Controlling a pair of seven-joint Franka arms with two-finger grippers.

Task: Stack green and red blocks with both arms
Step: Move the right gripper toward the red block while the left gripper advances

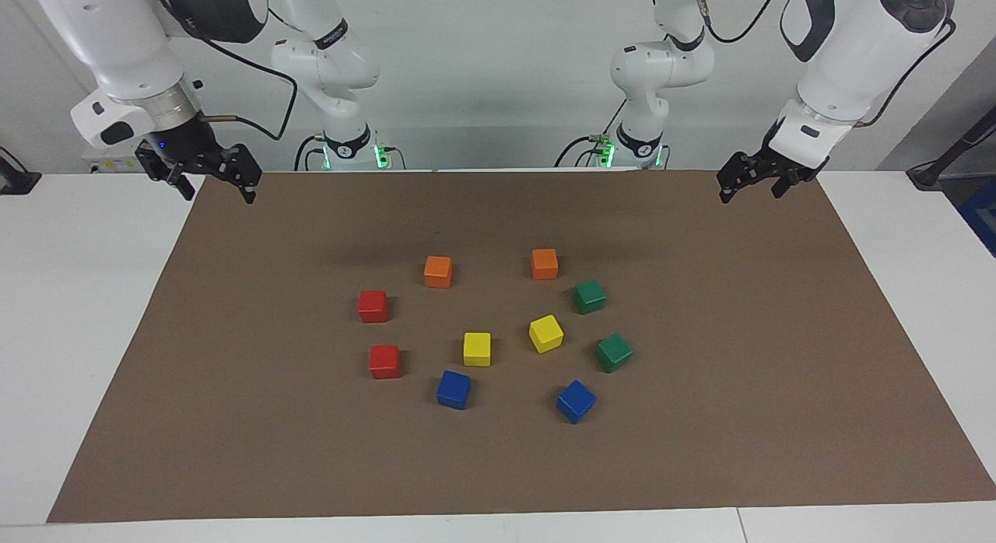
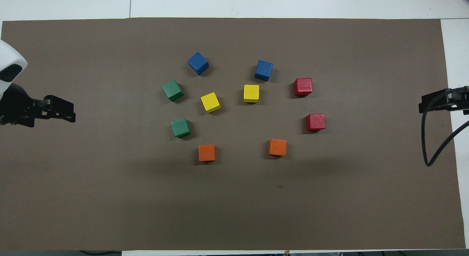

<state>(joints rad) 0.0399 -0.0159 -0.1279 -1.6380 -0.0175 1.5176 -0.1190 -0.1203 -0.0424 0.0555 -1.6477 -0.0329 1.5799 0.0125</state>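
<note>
Two green blocks (image 1: 590, 296) (image 1: 614, 352) lie apart on the brown mat toward the left arm's end. Two red blocks (image 1: 373, 306) (image 1: 384, 362) lie apart toward the right arm's end. In the overhead view the green blocks (image 2: 180, 127) (image 2: 172, 90) and the red blocks (image 2: 316, 122) (image 2: 303, 87) all stand singly. My left gripper (image 1: 751, 194) (image 2: 74, 113) hangs open and empty over the mat's edge at its own end. My right gripper (image 1: 219, 194) (image 2: 421, 106) hangs open and empty over the mat's edge at its end. Both arms wait.
Two orange cubes (image 1: 438, 271) (image 1: 545, 264) lie nearest the robots. Two yellow cubes (image 1: 477, 348) (image 1: 545, 333) sit in the middle of the ring. Two blue cubes (image 1: 454, 389) (image 1: 576, 401) lie farthest. The mat (image 1: 700, 450) lies on a white table (image 1: 70, 310).
</note>
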